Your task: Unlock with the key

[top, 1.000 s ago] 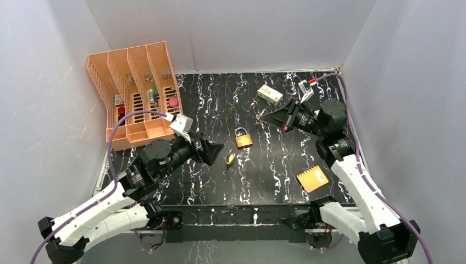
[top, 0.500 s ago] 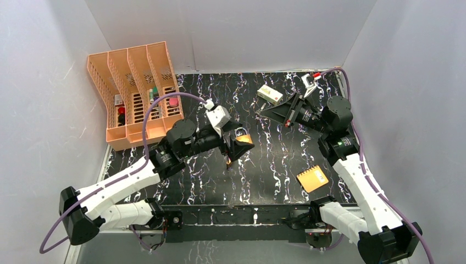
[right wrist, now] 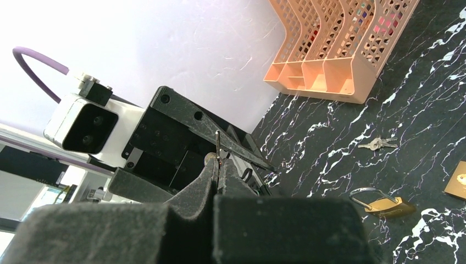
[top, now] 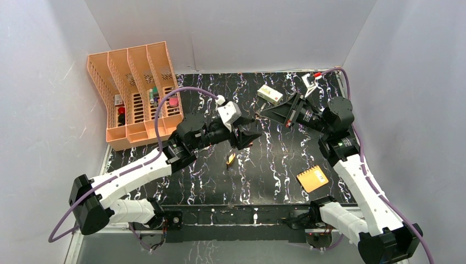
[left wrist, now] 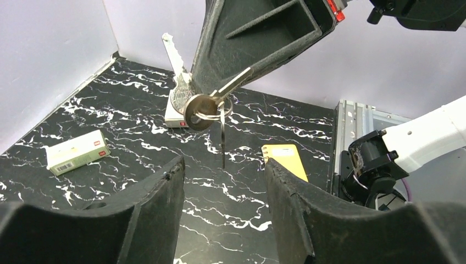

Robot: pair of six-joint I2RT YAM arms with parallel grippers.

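My right gripper is shut on the key, a small silver bunch on a ring. One blade sticks out past its fingertips and another hangs straight down. My left gripper hovers just in front of and below it, pointing at it. Its jaws stand apart with only the marbled tabletop between them. A brass padlock lies on the table; in the top view the left gripper covers that spot. A smaller brass lock lies nearer to me.
A spare set of keys lies flat to the left of the padlock. The orange file tray stands at the far left. A white box lies at the back and a yellow notepad at the right front. White walls enclose the table.
The left arm has swung from beside the tray out to the table's middle, over the padlock's spot, and its jaws have narrowed. The right gripper lifted slightly toward the back, still holding the key.
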